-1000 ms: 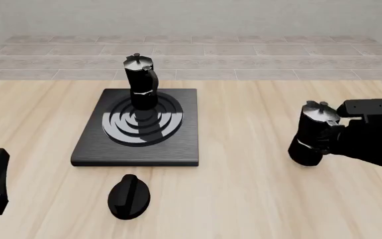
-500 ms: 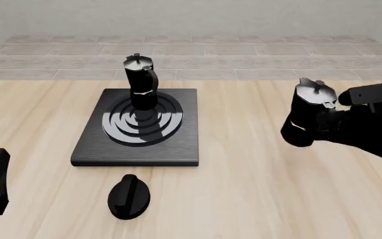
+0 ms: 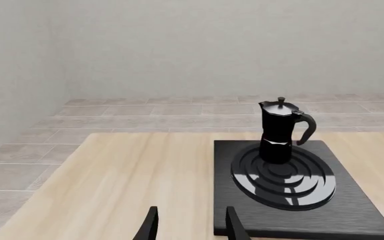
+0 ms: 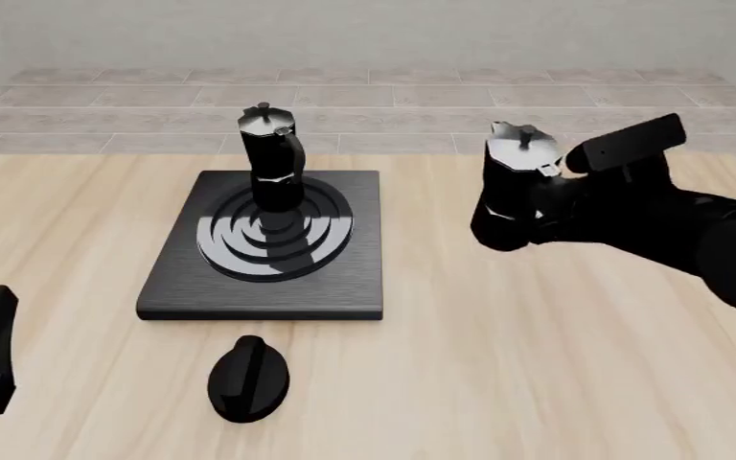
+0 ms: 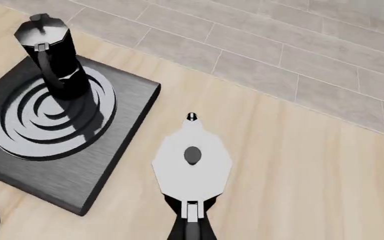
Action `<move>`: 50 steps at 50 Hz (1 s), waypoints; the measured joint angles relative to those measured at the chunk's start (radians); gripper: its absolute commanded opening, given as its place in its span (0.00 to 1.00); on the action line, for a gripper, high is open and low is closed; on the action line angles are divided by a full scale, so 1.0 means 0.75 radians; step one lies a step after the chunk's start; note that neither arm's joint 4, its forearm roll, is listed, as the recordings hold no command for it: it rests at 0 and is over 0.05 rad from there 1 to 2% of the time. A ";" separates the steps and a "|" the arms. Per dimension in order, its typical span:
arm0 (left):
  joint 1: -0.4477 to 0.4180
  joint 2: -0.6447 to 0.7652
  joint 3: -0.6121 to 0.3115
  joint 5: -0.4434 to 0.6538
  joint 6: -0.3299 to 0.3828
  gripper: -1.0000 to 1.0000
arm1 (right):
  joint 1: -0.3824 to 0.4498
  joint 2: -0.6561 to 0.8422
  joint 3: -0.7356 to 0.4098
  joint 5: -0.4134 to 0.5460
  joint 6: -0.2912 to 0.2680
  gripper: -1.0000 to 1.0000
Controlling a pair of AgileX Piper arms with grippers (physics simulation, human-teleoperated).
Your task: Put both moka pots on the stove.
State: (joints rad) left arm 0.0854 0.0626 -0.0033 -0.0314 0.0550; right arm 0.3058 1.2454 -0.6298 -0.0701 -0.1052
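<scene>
The right gripper [image 4: 550, 203] held the second moka pot [image 4: 512, 196] clamped by its handle side, though the fingers themselves were lost against the black pot and arm in the front view and showed only their tips at the bottom edge of the right wrist view, where the pot's silvery lid [image 5: 192, 164] showed from above. Over the last second the pot had risen off the table and swung left, tilting, toward the stove [image 4: 265, 251]; it hung beside the slab's right edge, not yet over it. The first moka pot [image 4: 269, 158] already stood on the burner rings [image 4: 273, 230], so half the task looked done. The left gripper [image 3: 189, 226] was idle and open near the table's left, holding nothing.
</scene>
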 measured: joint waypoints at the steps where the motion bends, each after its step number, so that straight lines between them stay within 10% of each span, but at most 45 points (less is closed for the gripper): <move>1: 0.000 -0.001 0.000 0.001 0.000 1.00 | 0.011 0.011 -0.010 -0.002 0.000 0.00; 50: 0.010 -0.007 -0.001 0.003 -0.002 1.00 | 0.472 0.342 -0.393 0.043 0.044 0.00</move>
State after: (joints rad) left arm 0.0930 0.0571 -0.0040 -0.0289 0.0531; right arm 0.6600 1.5019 -0.9247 -0.0378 -0.0725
